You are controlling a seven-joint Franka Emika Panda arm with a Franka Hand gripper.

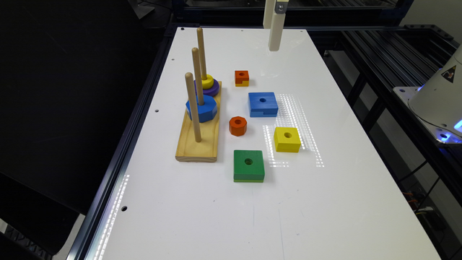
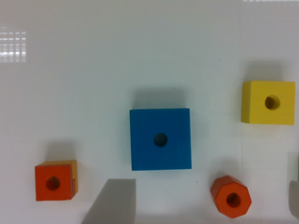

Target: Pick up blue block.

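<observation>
The blue block lies flat on the white table, a square piece with a round centre hole and a notch in its near side. It sits near the middle of the wrist view as the blue block, seen from straight above. My gripper hangs high over the far part of the table, well above the block and touching nothing. In the wrist view the gripper is open, one grey finger beside the block and the other at the frame's edge, with nothing between them.
Around the blue block lie an orange square block, an orange octagon, a yellow block and a green block. A wooden peg stand with a blue octagon on a peg stands at the exterior view's left.
</observation>
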